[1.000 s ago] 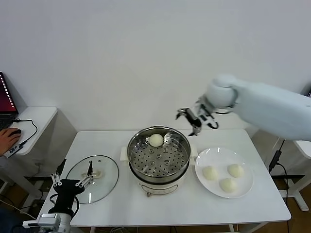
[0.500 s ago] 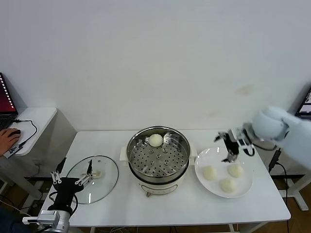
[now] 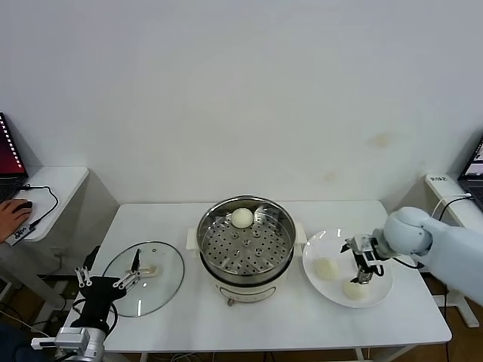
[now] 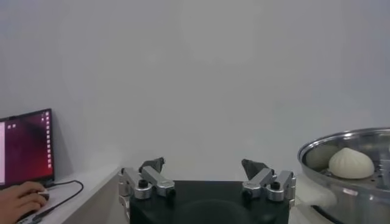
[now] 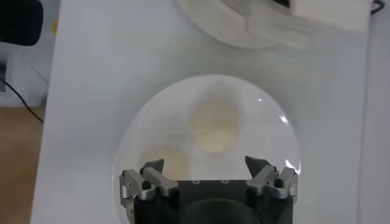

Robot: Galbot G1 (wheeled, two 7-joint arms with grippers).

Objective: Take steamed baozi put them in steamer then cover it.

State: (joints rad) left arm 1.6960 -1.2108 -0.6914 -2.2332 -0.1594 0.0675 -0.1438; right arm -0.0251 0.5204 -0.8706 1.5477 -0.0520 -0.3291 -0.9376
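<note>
While right hand [image 3: 361,260] hovers open, cover [image 3: 143,277] flat, handle [image 3: 140,262] upward

Right gripper [image 5: 206,165]: jaws spread wide, hanging over the plate, nothing between them.
Plate [image 5: 146,122]: round, white, on the white table [image 5: 91,73].
Baozi: one [image 5: 214,126] near plate centre; another [image 5: 166,163] at its 7 o'clock, partly hidden by the gripper.
Steamer base [image 5: 256,27]: beyond the plate's 12 o'clock.

White rectangular table [image 3: 226,324]: round stainless-steel steamer on cream base [image 3: 246,245] at centre, one off-white round baozi [image 3: 241,218] on its tray at the back. Round clear glass lid with white handle [image 3: 143,268] lies flat left of it. Round white plate [image 3: 348,258] right, holding further baozi [image 3: 325,268].
</note>
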